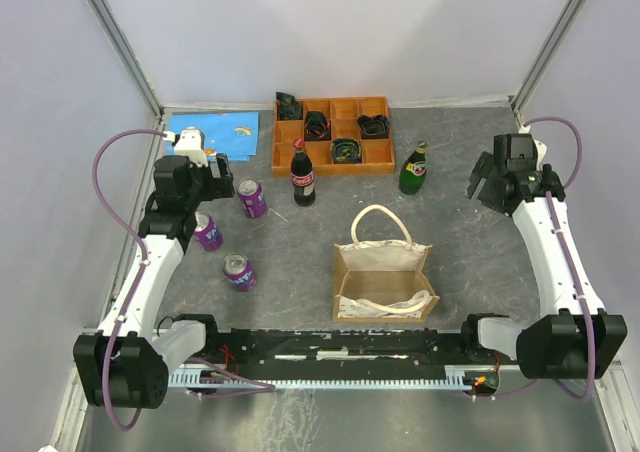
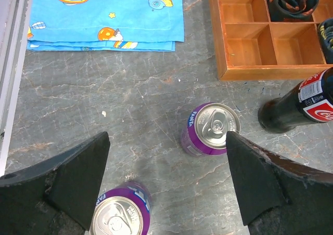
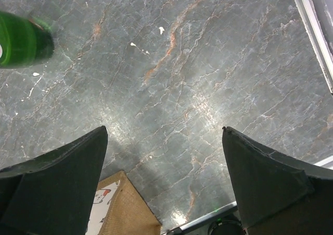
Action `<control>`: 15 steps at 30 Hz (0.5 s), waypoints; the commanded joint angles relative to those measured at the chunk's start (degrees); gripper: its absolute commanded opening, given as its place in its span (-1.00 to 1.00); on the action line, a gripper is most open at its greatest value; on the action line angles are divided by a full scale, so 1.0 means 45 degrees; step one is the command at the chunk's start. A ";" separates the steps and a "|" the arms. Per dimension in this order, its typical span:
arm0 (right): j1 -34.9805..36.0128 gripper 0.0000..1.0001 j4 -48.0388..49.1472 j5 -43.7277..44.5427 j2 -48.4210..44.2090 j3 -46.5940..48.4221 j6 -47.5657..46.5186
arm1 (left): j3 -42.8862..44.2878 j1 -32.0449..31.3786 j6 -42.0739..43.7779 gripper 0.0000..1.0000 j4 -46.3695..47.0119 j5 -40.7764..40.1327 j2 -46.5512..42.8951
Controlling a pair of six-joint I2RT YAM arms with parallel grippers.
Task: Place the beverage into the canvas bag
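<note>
The tan canvas bag [image 1: 381,262] stands open at the table's front centre, with cream loop handles; its corner shows in the right wrist view [image 3: 125,211]. Three purple Fanta cans stand on the left [image 1: 251,198], [image 1: 207,231], [image 1: 239,272]. A dark cola bottle [image 1: 302,174] and a green bottle [image 1: 413,168] stand farther back. My left gripper [image 1: 222,180] is open and empty above the table between two cans [image 2: 210,128], [image 2: 120,217]. My right gripper [image 1: 484,184] is open and empty over bare table, right of the green bottle [image 3: 23,40].
A wooden compartment tray [image 1: 333,132] with dark coiled items sits at the back centre; its corner shows in the left wrist view [image 2: 250,42]. A folded blue patterned cloth [image 1: 212,132] lies at the back left [image 2: 104,16]. White walls enclose the table.
</note>
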 commanded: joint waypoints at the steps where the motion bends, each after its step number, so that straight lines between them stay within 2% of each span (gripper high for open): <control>1: -0.0067 0.98 0.0204 0.0447 0.0133 0.0236 -0.0794 | 0.0511 0.0005 0.0834 0.91 0.0308 0.0784 -0.0078; 4: -0.0064 0.98 0.0126 0.0044 0.0181 0.0442 -0.1790 | 0.1056 -0.0002 0.0886 0.78 -0.0280 0.1986 -0.0165; 9: -0.0060 0.98 0.0441 -0.0757 -0.0036 0.0637 -0.2298 | 0.1655 -0.0512 0.0954 0.78 -0.2172 0.4221 -0.0838; 11: -0.0069 0.98 0.0358 -0.0834 0.0043 0.0731 -0.2337 | 0.1733 -0.1105 0.1009 0.78 -0.2803 0.4909 -0.1346; 15: -0.0065 0.98 -0.0023 -0.0866 0.0297 0.0822 -0.2337 | 0.2172 -0.3143 0.0624 0.81 -0.3997 0.5427 -0.1681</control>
